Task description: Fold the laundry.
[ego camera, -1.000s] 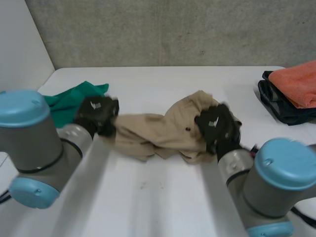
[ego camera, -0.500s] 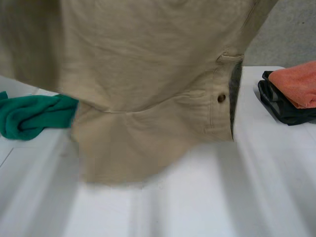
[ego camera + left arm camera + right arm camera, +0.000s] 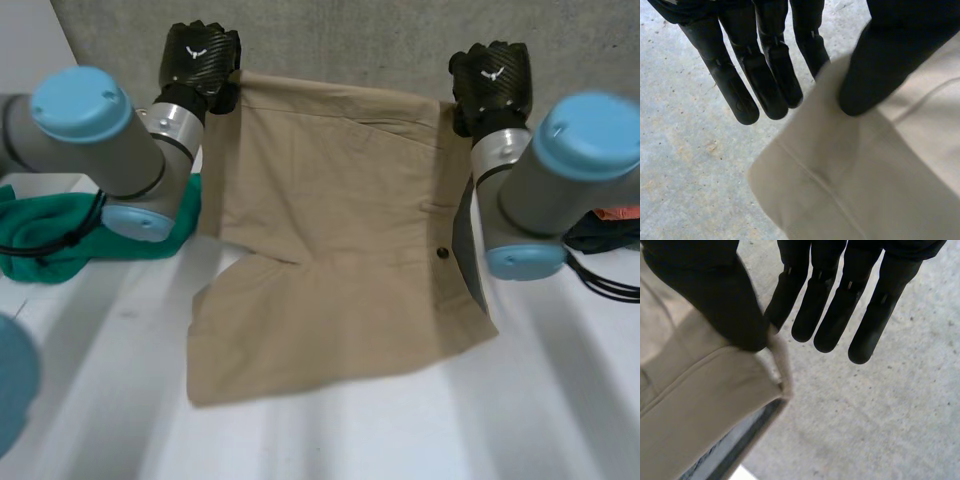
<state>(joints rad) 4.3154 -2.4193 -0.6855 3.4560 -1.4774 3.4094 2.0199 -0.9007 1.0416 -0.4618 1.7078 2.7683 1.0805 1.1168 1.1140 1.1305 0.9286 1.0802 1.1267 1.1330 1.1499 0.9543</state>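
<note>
Holding tan shorts (image 3: pixel 330 250) up by one side edge: your left hand (image 3: pixel 200 58) pinches one top corner, your right hand (image 3: pixel 489 78) the other, thumbs clamped on cloth, likely to spread them flat. The other side rests mid-desk (image 3: pixel 400 430). Arms partly hide the green cloth (image 3: pixel 50 235) at the left edge and the dark pile (image 3: pixel 612 230) at the right.

Beige garment (image 3: pixel 330 250), perhaps shorts, hangs spread wide by its top corners; lower edge on table (image 3: pixel 560 420)

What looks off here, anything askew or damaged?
Nothing damaged. The tan fabric shorts hang spread between the left hand and right hand, the left pinching a leg-hem corner, the right a waistband corner. Only oddity: the shorts' lower side lies askew on the white table.
</note>
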